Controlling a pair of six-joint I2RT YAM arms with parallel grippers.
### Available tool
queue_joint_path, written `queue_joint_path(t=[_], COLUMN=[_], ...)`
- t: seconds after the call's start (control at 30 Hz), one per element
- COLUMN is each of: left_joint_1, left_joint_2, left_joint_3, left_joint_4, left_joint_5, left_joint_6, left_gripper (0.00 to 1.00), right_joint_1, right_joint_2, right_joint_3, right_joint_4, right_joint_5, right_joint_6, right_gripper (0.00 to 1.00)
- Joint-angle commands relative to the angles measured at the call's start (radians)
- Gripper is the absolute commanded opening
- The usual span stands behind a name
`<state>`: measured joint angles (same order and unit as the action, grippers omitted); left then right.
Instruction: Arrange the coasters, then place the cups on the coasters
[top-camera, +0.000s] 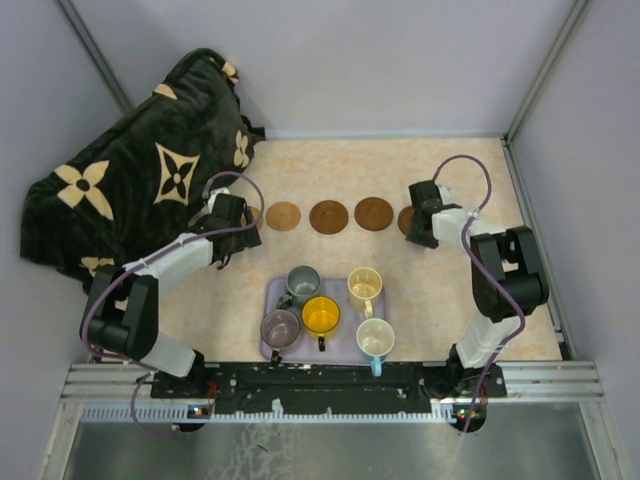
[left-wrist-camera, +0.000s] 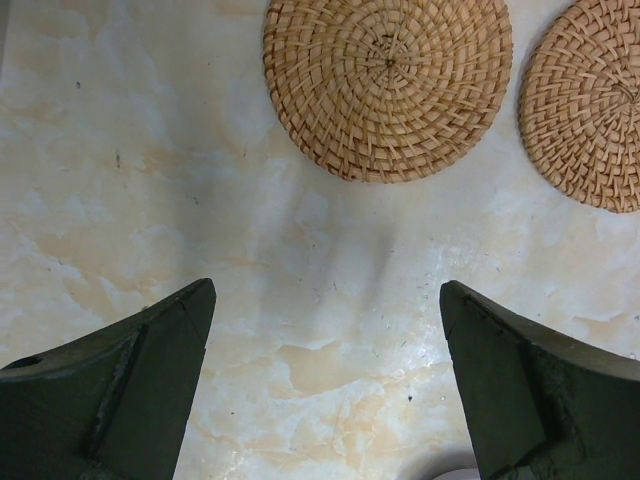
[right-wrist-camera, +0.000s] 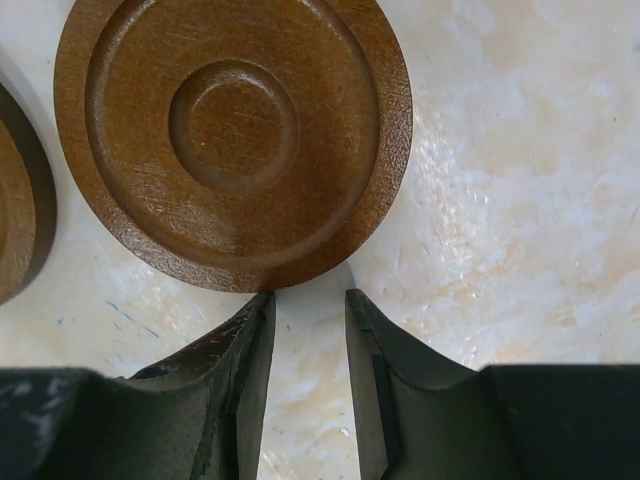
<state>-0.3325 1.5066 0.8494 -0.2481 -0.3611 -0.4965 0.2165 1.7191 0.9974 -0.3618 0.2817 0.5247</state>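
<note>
Jaws of the right gripper (right-wrist-camera: 308, 296) stand narrowly parted, grasping nothing, with a dark brown round wooden coaster (right-wrist-camera: 232, 130) flat on the marbled surface (right-wrist-camera: 520, 150) just beyond its tips, while the left gripper (left-wrist-camera: 328, 290) gapes wide, a tan woven round coaster (left-wrist-camera: 388, 85) ahead of it, apart.

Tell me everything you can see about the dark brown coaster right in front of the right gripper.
The dark brown coaster is a round disc that looks like stained wood, with a raised outer rim, a shallow ring-shaped dish and a small round centre. It lies flat on the marbled table, at the right end of the coaster row. A neighbouring coaster sits just left, apart. The right gripper points at its near edge, jaws narrowly parted and empty; contact is unclear.
</note>
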Motion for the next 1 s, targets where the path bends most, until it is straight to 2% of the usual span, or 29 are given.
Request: queue_joint_path(t=[0.0, 0.6, 0.8, 0.97], left_joint_1=[-0.007, -0.007, -0.007, -0.007], left_joint_2=[-0.005, -0.009, -0.035, -0.093], left_joint_3=[0.002, 0.004, 0.006, 0.013], left_joint_4=[-0.017, -0.024, -0.033, -0.070], left_joint_5=[-0.019, -0.021, -0.023, -0.060], left_joint_6=[0.004, 0.004, 0.005, 0.018], left_gripper=[0.99, 0.99, 0.99, 0.99], right_joint_1=[-0.019, -0.032, -0.031, -0.029], right_joint_2=[0.068, 0.068, -0.043, -0.207], right_joint_3=[0.014, 0.022, -0.044, -0.088], right_joint_4=[0.019, -0.005, -0.035, -0.094], right_joint_5=[-0.024, -0.028, -0.037, -0.012], right_joint_6=[0.019, 0.020, 0.026, 0.014], right_gripper=[0.35, 0.34, 0.34, 0.34])
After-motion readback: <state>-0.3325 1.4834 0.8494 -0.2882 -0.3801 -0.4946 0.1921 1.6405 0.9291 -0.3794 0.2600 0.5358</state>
